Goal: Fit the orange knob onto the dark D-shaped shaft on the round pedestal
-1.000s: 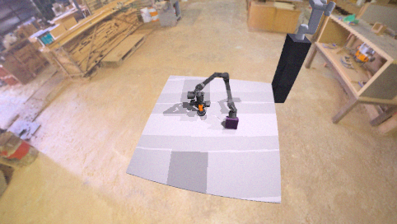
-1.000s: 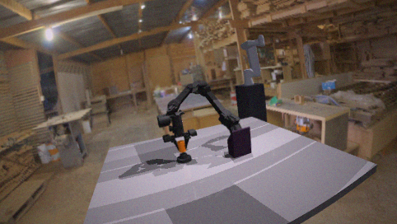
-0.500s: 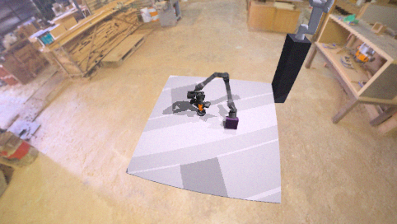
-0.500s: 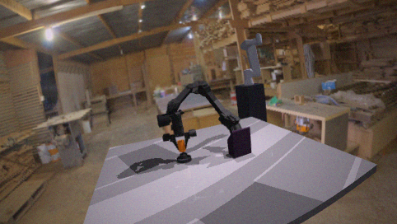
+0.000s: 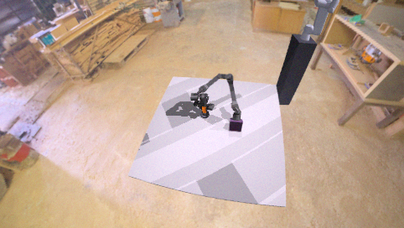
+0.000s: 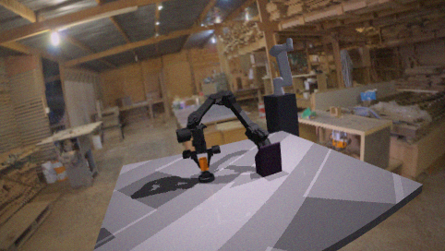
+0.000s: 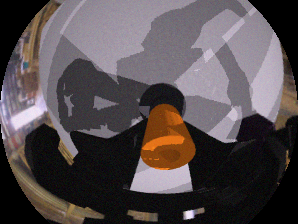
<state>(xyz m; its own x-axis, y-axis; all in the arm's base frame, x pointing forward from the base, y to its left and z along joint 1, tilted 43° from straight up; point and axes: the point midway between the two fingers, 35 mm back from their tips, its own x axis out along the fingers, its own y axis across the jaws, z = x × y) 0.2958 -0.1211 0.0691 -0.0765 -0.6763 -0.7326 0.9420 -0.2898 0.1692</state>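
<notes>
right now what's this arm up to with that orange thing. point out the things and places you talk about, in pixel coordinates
The arm's gripper point(image 5: 204, 110) point(image 6: 203, 165) point(image 7: 164, 123) is shut on an orange knob point(image 5: 204, 111) point(image 6: 203, 163) point(image 7: 168, 131), holding it upright over a dark round pedestal point(image 5: 204, 116) point(image 6: 206, 177) point(image 7: 162, 93). It appears to be fitting the knob onto the pedestal's shaft. The knob hasn't been let go, and whether its flat side lines up, or how far down it sits, I can't tell.

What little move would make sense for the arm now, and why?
Probably a small twist of the gripper with light downward pressure: it grips the orange knob right over the round pedestal, and the shaft's flat side is out of sight, so turning may help find the match.
</notes>
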